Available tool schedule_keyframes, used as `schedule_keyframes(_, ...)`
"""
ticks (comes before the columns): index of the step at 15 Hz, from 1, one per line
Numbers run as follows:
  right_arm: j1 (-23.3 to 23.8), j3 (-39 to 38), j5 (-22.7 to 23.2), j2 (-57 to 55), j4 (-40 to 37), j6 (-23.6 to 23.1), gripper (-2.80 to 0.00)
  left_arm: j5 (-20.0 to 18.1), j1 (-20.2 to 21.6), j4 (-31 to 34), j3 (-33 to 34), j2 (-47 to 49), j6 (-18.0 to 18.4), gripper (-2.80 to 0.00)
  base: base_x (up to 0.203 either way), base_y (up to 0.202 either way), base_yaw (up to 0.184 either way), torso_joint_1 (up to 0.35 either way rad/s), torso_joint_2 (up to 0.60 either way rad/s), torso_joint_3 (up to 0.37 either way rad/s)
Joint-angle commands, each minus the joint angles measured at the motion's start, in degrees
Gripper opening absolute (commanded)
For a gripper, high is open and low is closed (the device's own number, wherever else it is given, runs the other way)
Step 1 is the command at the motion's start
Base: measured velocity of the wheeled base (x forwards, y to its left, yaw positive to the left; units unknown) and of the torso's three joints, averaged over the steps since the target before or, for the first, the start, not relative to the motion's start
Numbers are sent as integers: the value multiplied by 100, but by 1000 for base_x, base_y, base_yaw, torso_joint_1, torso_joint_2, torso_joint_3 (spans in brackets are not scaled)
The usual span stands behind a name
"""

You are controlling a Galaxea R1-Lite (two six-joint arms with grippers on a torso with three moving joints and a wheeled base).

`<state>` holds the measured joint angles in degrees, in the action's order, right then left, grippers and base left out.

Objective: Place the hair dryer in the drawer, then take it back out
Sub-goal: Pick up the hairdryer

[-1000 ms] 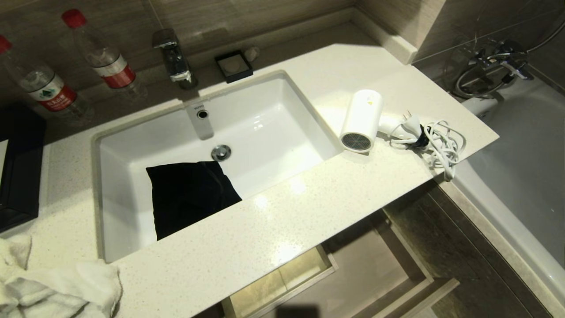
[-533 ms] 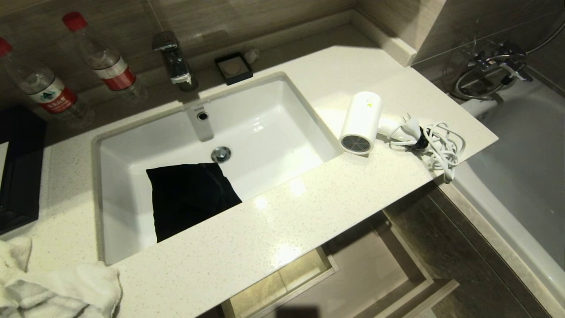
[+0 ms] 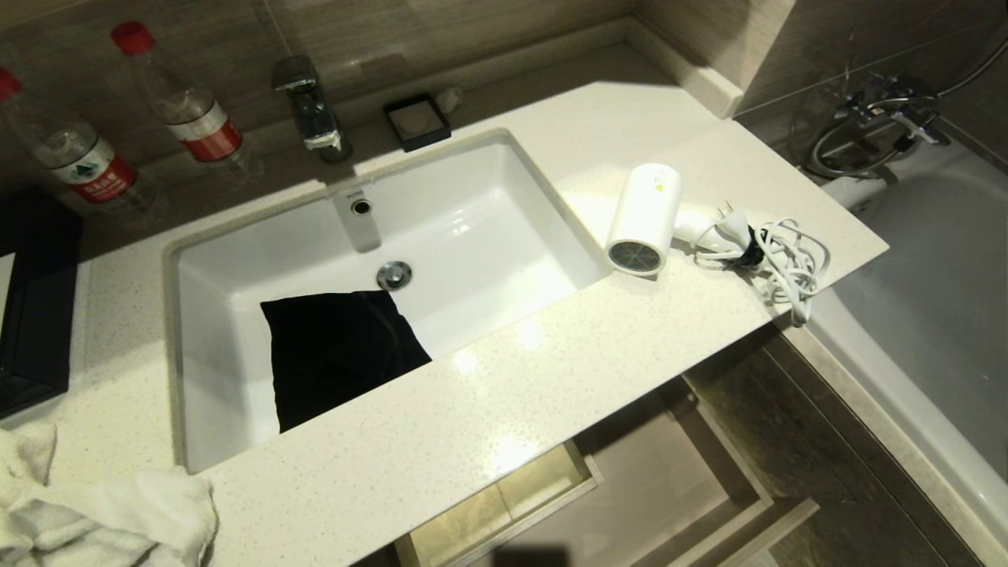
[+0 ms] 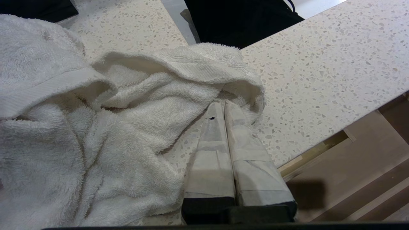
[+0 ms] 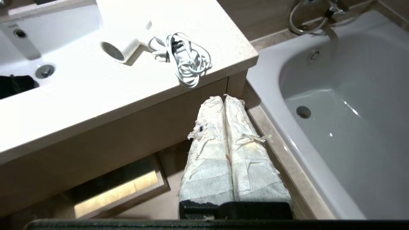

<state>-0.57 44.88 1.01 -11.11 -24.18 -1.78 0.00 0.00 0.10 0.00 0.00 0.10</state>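
Observation:
The white hair dryer [image 3: 642,216] lies on its side on the pale counter [image 3: 512,394], right of the sink, grille toward me, with its coiled cord [image 3: 783,264] beside it near the counter's right end. Below the counter's front edge the drawer [image 3: 661,480] stands pulled out, with a boxed cut-out at its left. My right gripper [image 5: 223,97] is shut and empty, raised over the drawer [image 5: 153,207], above and in front of the hair dryer [image 5: 123,52] and cord [image 5: 187,62]. My left gripper [image 4: 222,103] is shut, its tips against a white towel [image 4: 96,127]. Neither arm shows in the head view.
The sink [image 3: 472,220] holds a black cloth [image 3: 339,346]. Two bottles [image 3: 189,110], a faucet [image 3: 311,106] and a soap dish [image 3: 416,120] line the back. A bathtub [image 3: 929,315] lies right of the counter, a black box [image 3: 31,307] at far left, the towel [image 3: 102,512] at front left.
The whole head view has slipped down a little, which is the camera moving. The hair dryer, cord and drawer lie as before.

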Motion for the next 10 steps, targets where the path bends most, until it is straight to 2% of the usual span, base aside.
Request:
schedule_keyframes(1,-3,1563,-8,-1430,-1686,6,-280,0,0,-1,0,0,-1,-280,0,0,0,0,0,0)
schedule_keyframes(4,-149,2159,-145,-2425,-2498,30,-280,0,0,-1,3,0,-1,-280,0,0,0,0,0,0)
schedule_keyframes(10,-446,2514,-649,-4026,-2633,-5,-280,0,0,-1,6,-9,-1,-280,0,0,0,0,0,0)
